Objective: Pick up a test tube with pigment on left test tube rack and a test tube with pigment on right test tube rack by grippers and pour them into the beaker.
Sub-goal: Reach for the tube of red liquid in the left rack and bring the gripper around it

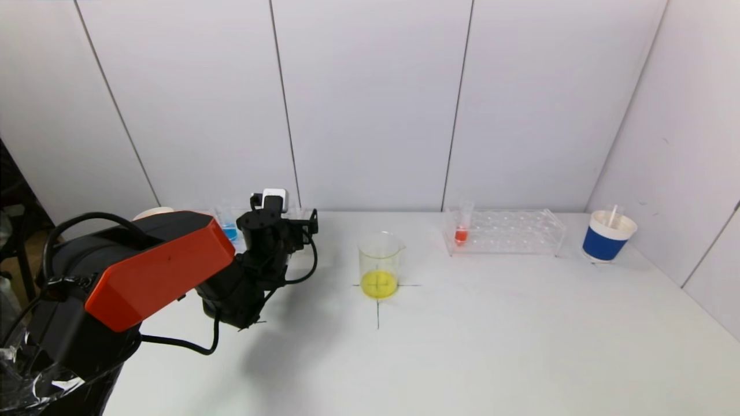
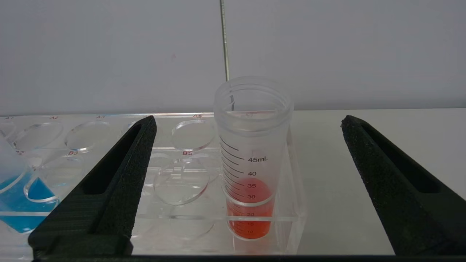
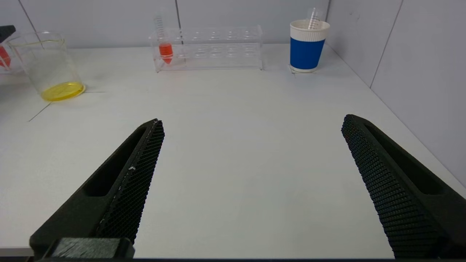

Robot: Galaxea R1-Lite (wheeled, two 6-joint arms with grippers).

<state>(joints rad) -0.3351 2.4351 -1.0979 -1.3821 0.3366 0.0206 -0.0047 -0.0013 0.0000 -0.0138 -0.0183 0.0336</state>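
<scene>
Racks are sitting along the table's far edge, close to the wall, so you are working with little room behind them. On the left, your left gripper is hovering at the left rack, its fingers spread wide apart on either side of the red tube, touching nothing. That tube is standing upright in the rack's end slot, right at the corner, with bare table beside it. A blue tube is sitting further along the same rack, cut off at the picture's edge. From the head view the arm is hiding most of this rack, and a cup rim is just peeking out behind it. In the middle, the beaker is standing on a cross mark, holding yellow liquid, with open table all around. Further right, the right rack is holding one red tube in its left end. A blue cup is standing near the right wall. Your right gripper is hanging open over bare table, well short of its rack.
</scene>
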